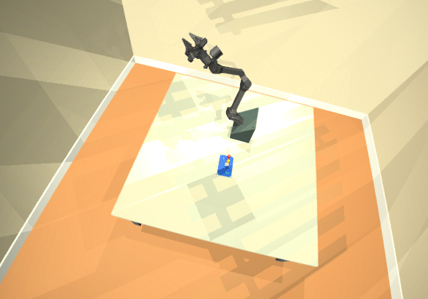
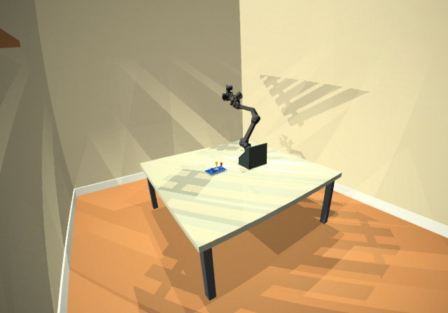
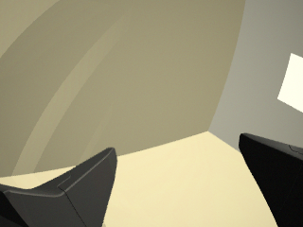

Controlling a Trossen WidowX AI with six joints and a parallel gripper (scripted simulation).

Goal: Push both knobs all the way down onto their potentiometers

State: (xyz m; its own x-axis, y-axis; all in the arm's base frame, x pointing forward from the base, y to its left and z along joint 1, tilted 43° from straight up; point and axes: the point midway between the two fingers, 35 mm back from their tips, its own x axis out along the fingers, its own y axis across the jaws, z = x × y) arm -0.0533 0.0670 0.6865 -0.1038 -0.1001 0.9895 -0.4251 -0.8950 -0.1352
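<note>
The blue circuit board (image 1: 221,163) (image 2: 211,172) lies level on the table (image 1: 276,192) (image 2: 231,208), in front of the arm's base. A red knob (image 1: 229,156) (image 2: 221,164) and a yellow knob (image 1: 228,160) (image 2: 216,163) stand upright above it near its base-side end. In the exterior view both stick up well above the board; the gap under each is too small to measure. My gripper (image 1: 186,36) (image 3: 180,148) is open and empty, raised high and far from the board. The wrist view shows neither board nor knobs.
A dark green wedge-shaped block (image 1: 243,130) (image 2: 257,155) stands at the arm's base, close to the board. A small pale part and a teal part sit on the board beside the knobs. Walls stand behind the table.
</note>
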